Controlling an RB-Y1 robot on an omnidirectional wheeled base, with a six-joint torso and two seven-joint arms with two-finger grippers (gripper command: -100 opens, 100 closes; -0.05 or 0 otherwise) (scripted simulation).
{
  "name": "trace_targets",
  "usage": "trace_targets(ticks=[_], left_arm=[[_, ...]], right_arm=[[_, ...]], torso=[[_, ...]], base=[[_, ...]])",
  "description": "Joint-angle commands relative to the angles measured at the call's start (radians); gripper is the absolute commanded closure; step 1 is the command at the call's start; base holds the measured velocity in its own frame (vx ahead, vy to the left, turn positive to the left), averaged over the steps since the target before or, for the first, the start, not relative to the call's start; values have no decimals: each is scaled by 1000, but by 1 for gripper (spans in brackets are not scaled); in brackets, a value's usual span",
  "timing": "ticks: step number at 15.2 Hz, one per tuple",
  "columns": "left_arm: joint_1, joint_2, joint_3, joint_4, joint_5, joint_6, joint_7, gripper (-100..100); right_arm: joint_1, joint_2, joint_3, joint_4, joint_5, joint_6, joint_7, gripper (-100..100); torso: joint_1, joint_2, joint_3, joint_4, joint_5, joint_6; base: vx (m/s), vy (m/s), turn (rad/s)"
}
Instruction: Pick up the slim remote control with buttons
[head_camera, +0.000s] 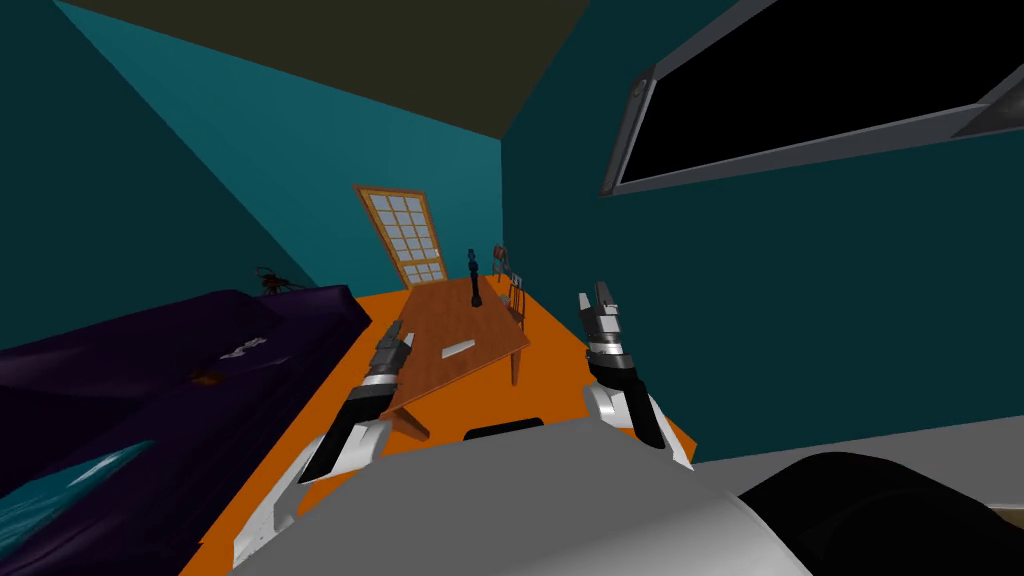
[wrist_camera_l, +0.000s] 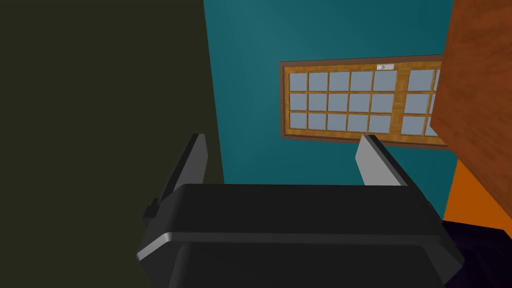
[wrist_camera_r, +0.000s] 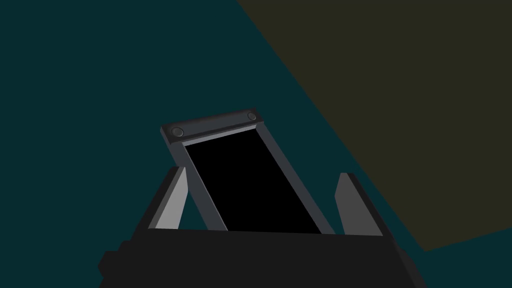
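A slim, light grey bar, the remote (head_camera: 458, 349), lies flat on the brown wooden table (head_camera: 450, 310), toward its near end. My left gripper (head_camera: 397, 335) hovers at the table's near left edge, a short way left of the remote, open with nothing between its fingers. In the left wrist view the left gripper (wrist_camera_l: 282, 137) points past the table's edge (wrist_camera_l: 475, 90) toward a paned window. My right gripper (head_camera: 596, 296) is raised right of the table, over the orange floor, also open (wrist_camera_r: 261, 172) and empty.
A dark purple sofa (head_camera: 150, 400) runs along the left, with a small pale thing (head_camera: 243, 347) on its seat. A tall black figure (head_camera: 475, 280) stands at the table's far end, with chairs (head_camera: 505, 262) beyond. The teal wall is close on the right.
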Motion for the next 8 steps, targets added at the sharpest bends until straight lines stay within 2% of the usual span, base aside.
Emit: trace_targets(ticks=[1, 2, 3, 5, 6, 8], left_arm=[[-33, 43, 10, 50, 29, 50, 9, -100], [-33, 43, 10, 70, 29, 66, 9, -100], [-58, 71, 16, 94, 50, 91, 14, -100], [-58, 71, 16, 123, 50, 113, 14, -100], [-83, 98, 22, 150, 72, 154, 19, -100], [-83, 98, 22, 178, 72, 162, 19, -100]], right_arm=[[0, 0, 0, 0, 0, 0, 0, 0], [0, 0, 0, 0, 0, 0, 0, 0], [0, 0, 0, 0, 0, 0, 0, 0], [0, 0, 0, 0, 0, 0, 0, 0], [0, 0, 0, 0, 0, 0, 0, 0], [0, 0, 0, 0, 0, 0, 0, 0]], torso=[[0, 0, 0, 0, 0, 0], [0, 0, 0, 0, 0, 0], [0, 0, 0, 0, 0, 0], [0, 0, 0, 0, 0, 0], [0, 0, 0, 0, 0, 0], [0, 0, 0, 0, 0, 0]], base=[[0, -11, -197], [0, -10, -173], [3, -11, -216], [2, -5, -107], [2, -10, -151], [3, -5, -120]])
